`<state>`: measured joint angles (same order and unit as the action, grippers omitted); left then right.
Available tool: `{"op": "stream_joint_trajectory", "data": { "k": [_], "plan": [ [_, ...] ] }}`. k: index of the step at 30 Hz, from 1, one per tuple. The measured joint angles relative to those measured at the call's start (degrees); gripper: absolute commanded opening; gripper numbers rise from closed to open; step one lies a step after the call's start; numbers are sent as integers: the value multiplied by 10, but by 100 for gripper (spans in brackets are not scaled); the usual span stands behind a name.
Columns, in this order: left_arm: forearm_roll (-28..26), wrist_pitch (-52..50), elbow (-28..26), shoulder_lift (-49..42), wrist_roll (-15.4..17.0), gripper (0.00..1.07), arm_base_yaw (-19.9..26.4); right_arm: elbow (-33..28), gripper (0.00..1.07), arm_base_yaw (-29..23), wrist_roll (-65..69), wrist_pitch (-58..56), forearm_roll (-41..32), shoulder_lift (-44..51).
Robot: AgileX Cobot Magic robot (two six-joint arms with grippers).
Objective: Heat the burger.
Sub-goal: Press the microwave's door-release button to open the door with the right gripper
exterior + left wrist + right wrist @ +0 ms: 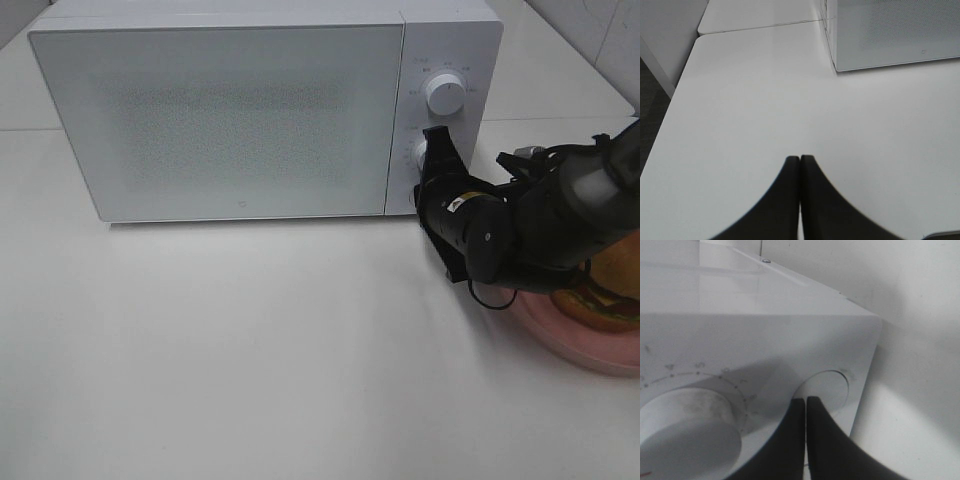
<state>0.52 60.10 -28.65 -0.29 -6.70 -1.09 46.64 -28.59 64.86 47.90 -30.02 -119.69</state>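
Soft, even light is washing out my white table [250,350]; my right gripper [805,401] is blurring close up, shadowing the microwave [765,340] panel.

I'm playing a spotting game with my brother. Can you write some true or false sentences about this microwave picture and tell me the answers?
1. The microwave door is open. False: the door is shut.
2. The burger is inside the microwave. False: it lies on the pink plate, to the right of the microwave.
3. The right gripper is at the microwave's control panel, beside the knobs. True.
4. The left gripper is shut and holds nothing. True.
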Motion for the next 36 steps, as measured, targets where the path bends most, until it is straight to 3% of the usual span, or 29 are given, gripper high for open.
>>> {"op": "stream_joint_trajectory", "data": {
  "k": [36],
  "plan": [
    [0,0,0,0,0,0,0,35,0,6,-11,-14,-23,-36]
  ]
}}
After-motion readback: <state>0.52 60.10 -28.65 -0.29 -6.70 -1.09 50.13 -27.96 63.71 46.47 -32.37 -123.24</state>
